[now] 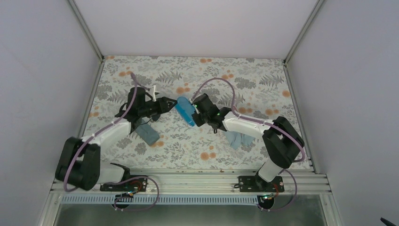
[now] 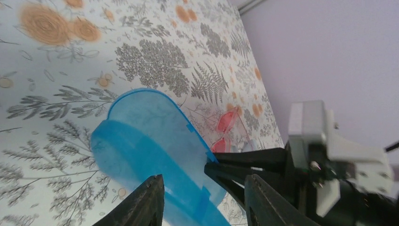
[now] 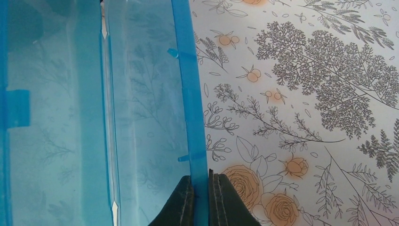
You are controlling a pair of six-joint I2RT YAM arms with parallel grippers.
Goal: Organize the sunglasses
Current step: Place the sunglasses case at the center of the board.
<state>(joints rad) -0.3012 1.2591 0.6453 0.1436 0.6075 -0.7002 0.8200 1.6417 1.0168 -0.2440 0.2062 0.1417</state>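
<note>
Sunglasses [image 2: 227, 124]: pink-red translucent frame.
Right pincer [image 3: 200, 181]: clamped on blue case [image 3: 56, 117] rim.
Left pincer [image 2: 203, 178]: partly open, near case.

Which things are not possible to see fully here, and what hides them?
Pink sunglasses: left wrist view, partly behind the blue case.
Grey case: top view, partly under the left arm.
Light blue cloth: top view, partly under the right arm.
Blue case: right wrist view, cut by the left edge.

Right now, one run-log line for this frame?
right gripper: shut on open blue case rim | left gripper: open, at case | pink sunglasses: beyond case, not in it
</note>
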